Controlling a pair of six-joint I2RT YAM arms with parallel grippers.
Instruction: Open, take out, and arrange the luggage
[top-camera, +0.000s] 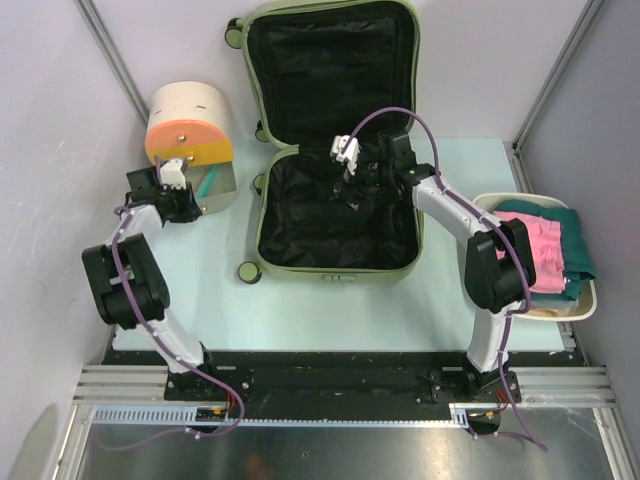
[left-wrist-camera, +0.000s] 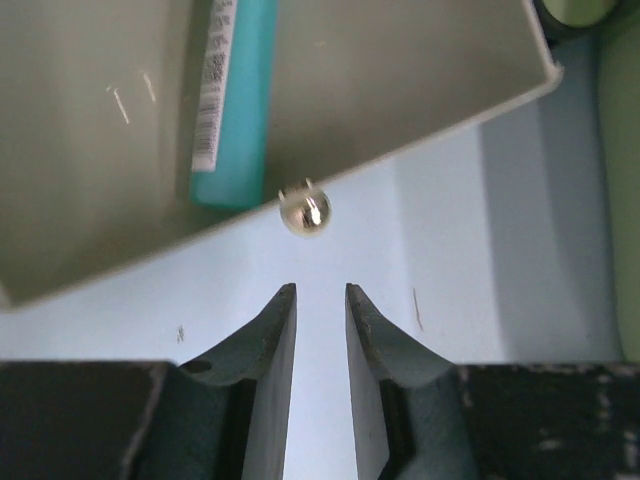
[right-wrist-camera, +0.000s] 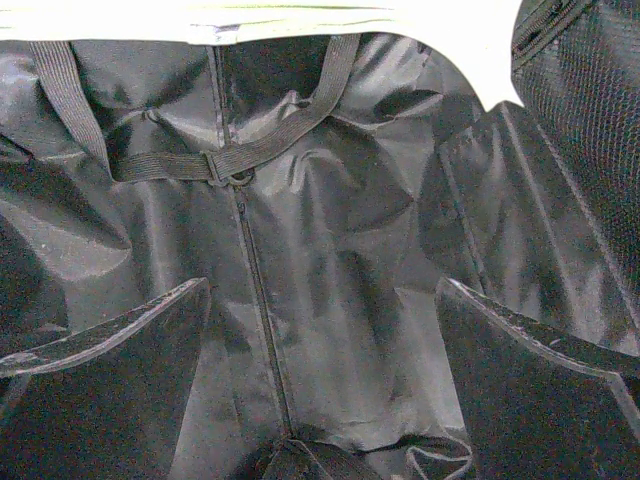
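Dark fingers (left-wrist-camera: 275, 335) of the left end effector (left-wrist-camera: 320, 290) fill the bottom of the left wrist view, standing close together with only a narrow gap between them and nothing in it. Just beyond their tips a small shiny metal knob (left-wrist-camera: 305, 212) hangs at the edge of an open grey-green drawer (left-wrist-camera: 400, 80), in which lies a teal item with a white barcode label (left-wrist-camera: 245, 100); pale blue surface (left-wrist-camera: 450, 300) shows beneath. From above, this arm reaches toward the round cream-and-orange drum-shaped container (top-camera: 190, 120) at the left. The large pale olive-green hard-shell suitcase (top-camera: 335, 271) sits in the middle of the surface, open: its lower half lies flat and its lid stands raised at the far side, both showing black fabric lining, with small green wheels (top-camera: 249, 271) along its left edge. The right end effector (right-wrist-camera: 322, 285) hangs inside the lower half with its fingers spread wide and holding nothing, above a black elastic strap (right-wrist-camera: 270, 150) and a zip (right-wrist-camera: 258, 300) running down the lining. At the right edge a white oval plastic basin (top-camera: 590, 300) holds folded dark green cloth (top-camera: 560, 235) and pink cloth (top-camera: 545, 255).
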